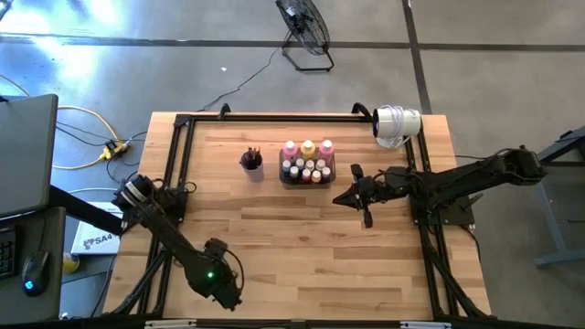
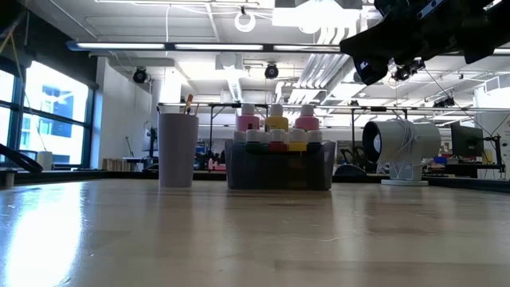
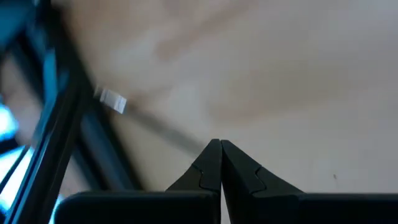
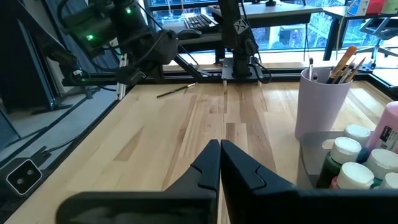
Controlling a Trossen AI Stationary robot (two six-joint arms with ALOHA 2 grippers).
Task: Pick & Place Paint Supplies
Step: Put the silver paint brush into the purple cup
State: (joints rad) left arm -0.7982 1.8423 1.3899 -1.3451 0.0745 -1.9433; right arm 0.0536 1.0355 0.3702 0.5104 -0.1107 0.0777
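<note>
Nearest us, in the right wrist view, the right gripper (image 4: 220, 144) shows its two dark fingers pressed together with nothing between them. From above, we see this gripper (image 1: 350, 196) hovering over the wooden table (image 1: 302, 265), just beside the dark grey tray (image 1: 306, 180), on the side facing the right arm's base. We judge it is placed there to start on the supplies, though no grasp has begun.

The tray sits toward the far middle of the table. It holds the paint bottles: three taller ones along the back, pink (image 1: 290, 147), yellow-orange (image 1: 308, 146) and pink (image 1: 326, 146), with small white-capped bottles (image 1: 308, 169) packed in front of them. From table height the tall bottles (image 2: 276, 120) stand upright above the tray wall. Packing them together keeps them from tipping.

Just beside the tray, on the left arm's side, stands a small purple cup (image 1: 252, 165) with paintbrushes (image 4: 344, 63) standing in it, tips up. The cup keeps the brushes upright and easy to reach.

One more thin brush (image 4: 176, 90) lies loose on the table near the left arm's edge.

The left gripper (image 3: 220, 144) moves near the front left of the table (image 1: 219, 281), its fingers together and empty, close above the wood.

A white fan-like device (image 1: 397, 123) sits at the far right corner.
</note>
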